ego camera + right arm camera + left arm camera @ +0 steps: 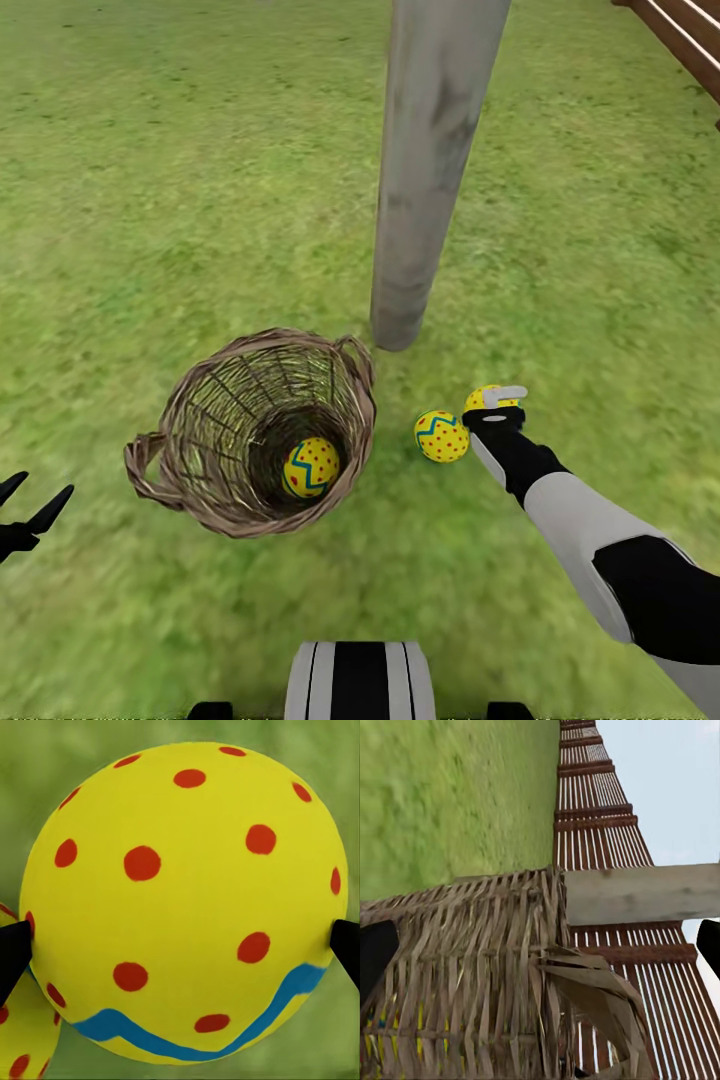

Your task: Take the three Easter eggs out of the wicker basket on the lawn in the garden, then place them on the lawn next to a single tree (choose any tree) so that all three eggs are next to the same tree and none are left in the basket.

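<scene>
The wicker basket [250, 440] stands upright on the lawn [150, 180], and one Easter egg [310, 467] rests inside it. A second egg [441, 436] sits on the grass right of the basket, near the foot of the tree's pale trunk [430, 170]. My right gripper [493, 405] is low over a third egg [488, 397] just beside it. In the right wrist view that egg [184, 900] fills the space between the spread black fingertips [11, 952], and the neighbouring egg [22, 1035] peeks in. My left gripper [25, 515] is open, left of the basket [472, 975].
A brown slatted fence [680, 35] runs along the back right, also visible as the fence [607, 810] behind the trunk [641, 892] in the left wrist view. Grass spreads wide on all sides. My base [358, 680] stands at the near edge.
</scene>
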